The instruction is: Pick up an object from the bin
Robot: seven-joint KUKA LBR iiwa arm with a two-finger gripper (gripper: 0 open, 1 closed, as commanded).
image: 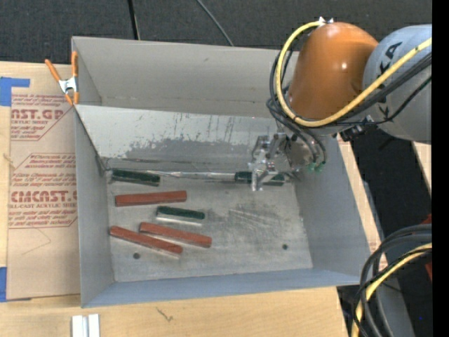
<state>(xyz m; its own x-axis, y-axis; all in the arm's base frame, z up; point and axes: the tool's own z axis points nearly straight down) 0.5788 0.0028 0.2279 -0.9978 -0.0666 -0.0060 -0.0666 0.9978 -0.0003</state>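
The end effector (258, 182) is low in the bin (175, 69), at the back right of the floor close to the foot of the rear wall, hanging from the arm (407, 76) that comes in from the right under its orange cover (330, 69). Whether it is spread or pressed together cannot be told from this angle. Its tip is right at a green bar (243, 178) that lies flat and lengthwise along the rear wall; one end of the bar shows to the left of the tip and a little of it to the right, and the contact itself is hidden. The other things lie well apart from it on the left half of the floor: a left green bar (135, 177) near the rear wall, a top red bar (151, 198) just in front of that, a mid green bar (180, 214) with a pale edge nearer the centre, and in front two more, a long red bar (175, 234) and a front red bar (144, 240), side by side and slanting down to the right. The floor at the front right is bare, scratched metal
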